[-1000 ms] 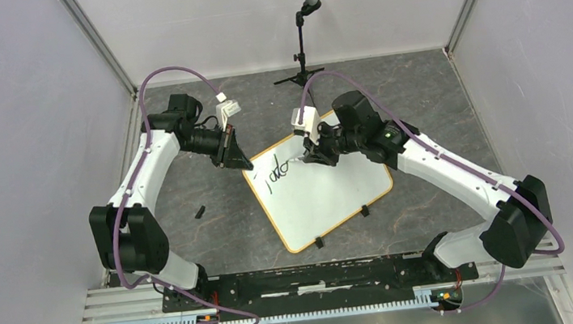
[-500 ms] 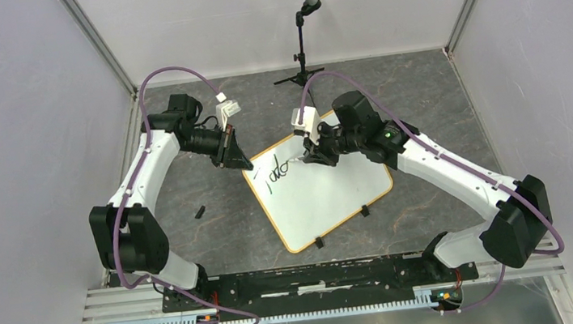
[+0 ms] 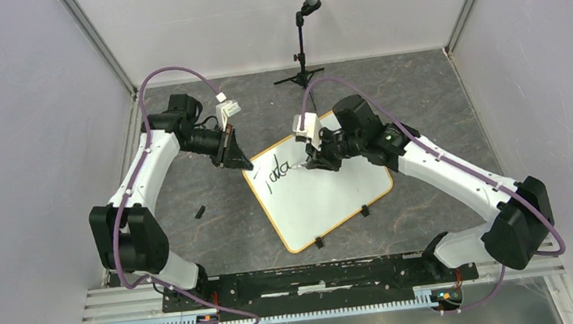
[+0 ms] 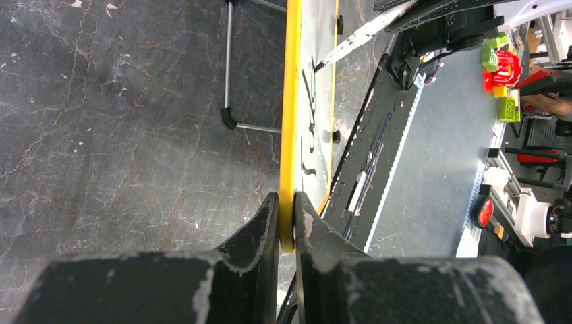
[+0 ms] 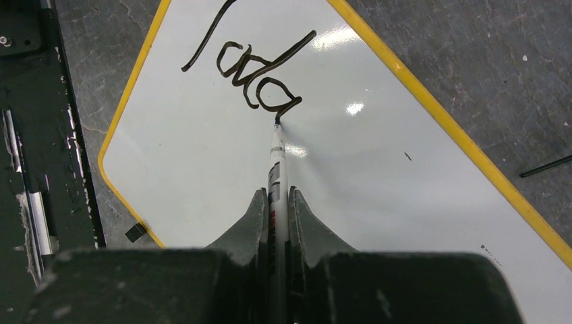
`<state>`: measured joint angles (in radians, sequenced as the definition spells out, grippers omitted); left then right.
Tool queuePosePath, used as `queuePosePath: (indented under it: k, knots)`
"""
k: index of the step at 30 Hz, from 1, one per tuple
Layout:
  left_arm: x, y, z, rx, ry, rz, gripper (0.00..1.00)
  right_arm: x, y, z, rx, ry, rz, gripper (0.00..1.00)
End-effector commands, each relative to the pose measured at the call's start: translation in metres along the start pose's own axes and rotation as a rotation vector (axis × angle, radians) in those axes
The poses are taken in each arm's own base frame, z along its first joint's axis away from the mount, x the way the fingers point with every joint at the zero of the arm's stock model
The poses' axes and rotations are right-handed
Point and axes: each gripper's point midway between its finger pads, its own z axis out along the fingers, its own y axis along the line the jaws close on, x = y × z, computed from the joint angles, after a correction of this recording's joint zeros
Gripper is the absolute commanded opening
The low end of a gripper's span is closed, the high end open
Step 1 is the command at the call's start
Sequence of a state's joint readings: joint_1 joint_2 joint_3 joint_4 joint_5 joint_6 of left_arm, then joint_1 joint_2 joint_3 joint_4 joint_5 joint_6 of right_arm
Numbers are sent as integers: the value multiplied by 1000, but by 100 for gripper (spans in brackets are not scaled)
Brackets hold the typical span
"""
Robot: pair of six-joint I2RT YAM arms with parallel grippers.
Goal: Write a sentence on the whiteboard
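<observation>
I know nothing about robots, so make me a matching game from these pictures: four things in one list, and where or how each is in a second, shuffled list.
Things:
1. left gripper
2. right gripper
3. marker
4. black piece

Place or state:
A. lying loose on the table, left of the whiteboard
B. shut on the whiteboard's yellow edge
C. tip touching the end of the writing
D. shut on the marker

Pairs: 1-B, 2-D, 3-C, 4-A
</observation>
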<state>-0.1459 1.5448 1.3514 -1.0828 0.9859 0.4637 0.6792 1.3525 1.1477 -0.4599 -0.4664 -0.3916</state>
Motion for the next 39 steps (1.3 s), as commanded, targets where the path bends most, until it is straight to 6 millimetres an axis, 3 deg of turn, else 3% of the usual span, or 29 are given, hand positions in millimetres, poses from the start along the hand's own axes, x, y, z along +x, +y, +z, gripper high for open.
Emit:
queuePosePath:
  k: [1, 8, 12, 27, 39]
  knots:
    - [-3, -4, 1, 16, -14, 1, 2, -2, -3, -9, 30, 12, -32, 0]
    - [-4, -6, 0, 17, -15, 6, 2, -34, -12, -22, 70, -57, -53, 0]
    - [-4, -6, 0, 19, -17, 7, 3, -42, -16, -23, 80, -77, -54, 0]
    - [-2, -5, 1, 15, -12, 5, 2, -32, -23, -7, 80, -48, -51, 0]
    - [-3, -4, 1, 15, -12, 3, 2, -33, -36, -11, 123, -51, -29, 0]
